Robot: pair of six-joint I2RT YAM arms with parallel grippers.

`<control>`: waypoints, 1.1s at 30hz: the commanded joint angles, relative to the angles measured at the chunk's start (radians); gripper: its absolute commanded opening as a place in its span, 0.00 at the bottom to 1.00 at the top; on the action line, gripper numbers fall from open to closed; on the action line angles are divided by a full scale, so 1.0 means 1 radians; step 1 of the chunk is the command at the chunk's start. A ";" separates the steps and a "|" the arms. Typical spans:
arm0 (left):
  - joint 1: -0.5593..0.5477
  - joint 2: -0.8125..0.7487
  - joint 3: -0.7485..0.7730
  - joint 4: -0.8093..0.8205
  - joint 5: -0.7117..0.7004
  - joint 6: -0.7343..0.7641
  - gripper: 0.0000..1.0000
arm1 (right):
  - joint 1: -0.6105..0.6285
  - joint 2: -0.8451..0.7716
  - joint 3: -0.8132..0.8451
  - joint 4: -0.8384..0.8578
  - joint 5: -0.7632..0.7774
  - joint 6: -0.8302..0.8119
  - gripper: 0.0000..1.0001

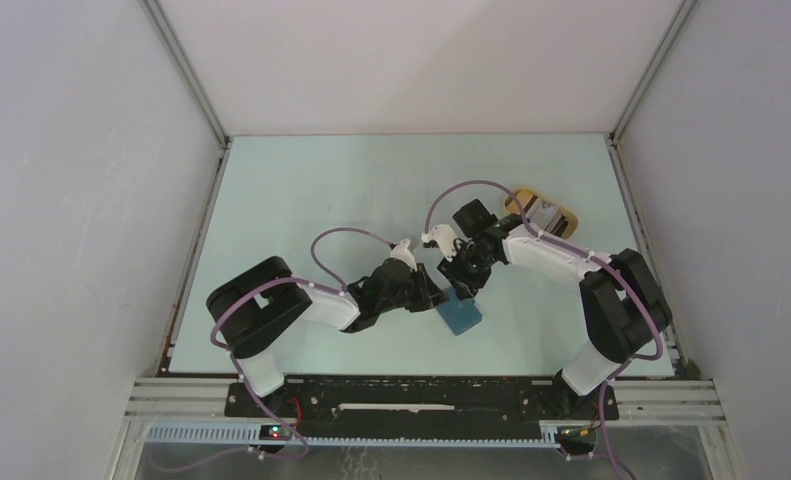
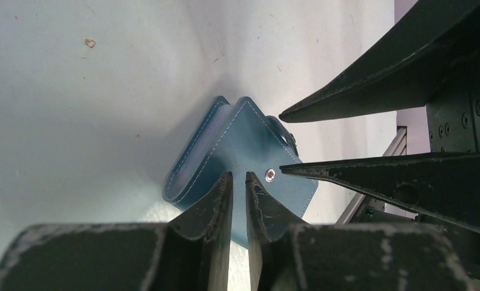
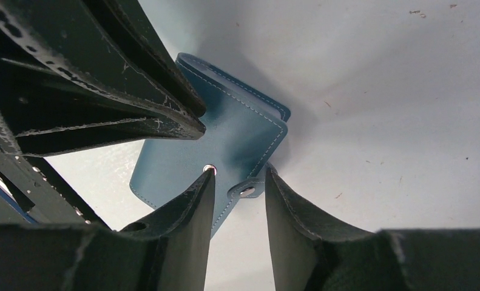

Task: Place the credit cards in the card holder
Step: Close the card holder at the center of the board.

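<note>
The teal-blue card holder [image 1: 460, 317] lies folded on the table between both arms; it also shows in the left wrist view [image 2: 243, 136] and the right wrist view [image 3: 225, 133]. My left gripper [image 1: 435, 298] [image 2: 238, 177] is almost shut, with only a narrow slit, its tips on the holder's cover near one corner. My right gripper [image 1: 463, 285] [image 3: 238, 173] is open over the holder's far edge. The snap tab [image 3: 247, 191] sits between its fingers, and one fingertip touches the snap stud [image 3: 209, 169]. The whitish-grey credit cards [image 1: 542, 212] lie in the tan tray.
The tan oval tray [image 1: 563, 218] stands at the back right, behind the right arm. White walls with metal rails [image 1: 193, 230] border the pale table on the left, back and right. The two grippers are very close together over the holder.
</note>
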 commanded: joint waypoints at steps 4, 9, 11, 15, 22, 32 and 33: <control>-0.007 -0.034 -0.023 -0.031 -0.044 0.004 0.18 | 0.022 -0.011 -0.005 -0.013 0.055 -0.002 0.39; -0.008 -0.034 -0.025 -0.030 -0.046 0.004 0.18 | 0.025 -0.021 -0.010 -0.022 0.070 -0.008 0.28; -0.009 -0.035 -0.025 -0.031 -0.047 0.003 0.18 | 0.025 -0.021 -0.010 -0.027 0.067 -0.011 0.23; -0.008 -0.042 -0.029 -0.031 -0.050 0.002 0.17 | 0.026 -0.034 -0.011 -0.033 0.048 -0.014 0.13; -0.012 -0.048 -0.029 -0.027 -0.050 0.002 0.17 | -0.029 -0.074 -0.011 -0.039 -0.053 -0.011 0.00; -0.025 0.004 0.014 -0.020 -0.044 -0.003 0.16 | -0.075 -0.065 -0.006 -0.036 -0.131 0.009 0.00; -0.025 0.010 0.018 -0.020 -0.042 -0.004 0.16 | -0.072 -0.056 -0.006 -0.039 -0.141 0.009 0.00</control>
